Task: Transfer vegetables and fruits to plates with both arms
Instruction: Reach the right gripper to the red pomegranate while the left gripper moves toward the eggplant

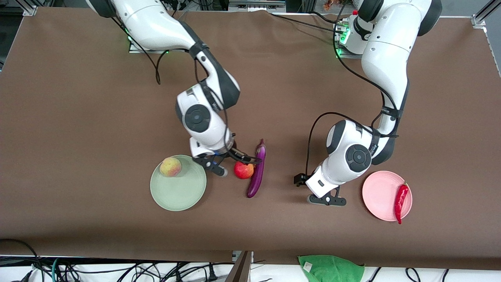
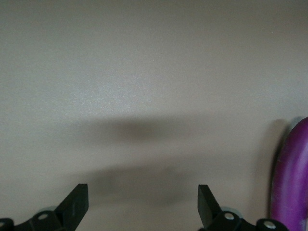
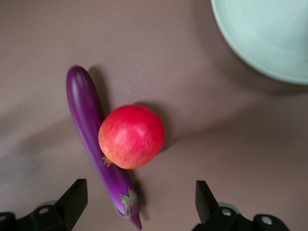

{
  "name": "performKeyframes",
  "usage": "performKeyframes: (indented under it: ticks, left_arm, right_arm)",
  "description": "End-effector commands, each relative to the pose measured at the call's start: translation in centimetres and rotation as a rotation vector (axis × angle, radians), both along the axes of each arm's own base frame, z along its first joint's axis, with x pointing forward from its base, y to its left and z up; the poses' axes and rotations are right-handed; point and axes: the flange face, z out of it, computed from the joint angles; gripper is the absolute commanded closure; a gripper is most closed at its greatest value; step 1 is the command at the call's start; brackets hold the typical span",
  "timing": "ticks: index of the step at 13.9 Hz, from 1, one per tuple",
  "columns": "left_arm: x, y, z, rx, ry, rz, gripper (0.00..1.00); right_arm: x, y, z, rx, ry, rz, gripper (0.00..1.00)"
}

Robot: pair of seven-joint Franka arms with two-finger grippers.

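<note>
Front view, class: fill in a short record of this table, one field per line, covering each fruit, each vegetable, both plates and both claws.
Peach: round yellowish-pink peach on the pale mint green plate
Apple: round red apple-like fruit on the table, touching the eggplant
Eggplant: long glossy purple eggplant on the table between the plates
Chili: thin curved red chili pepper on the pale pink plate, tip over the rim
Right claw: open, empty, over the apple
Left claw: open, empty, over bare table between eggplant and pink plate
</note>
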Motion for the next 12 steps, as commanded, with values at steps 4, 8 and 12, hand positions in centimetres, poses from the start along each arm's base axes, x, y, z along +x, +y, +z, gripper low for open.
performKeyframes:
  ticks: [4,8,12]
  left_arm:
    - [0.2,0.8,0.3,-0.004,0.007,0.013,0.00]
    - [0.2,1.0,0.3,0.007,0.003,0.011,0.00]
    - [-0.2,0.5,0.0,0.000,0.016,0.024,0.00]
  right_arm:
    - [0.2,0.2,-3.7,-0.014,-0.006,-0.076,0.01]
    - [0.2,0.9,-6.2,0.002,-0.044,-0.097,0.01]
    - [0.3,0.8,-7.3,0.007,-0.059,-0.101,0.01]
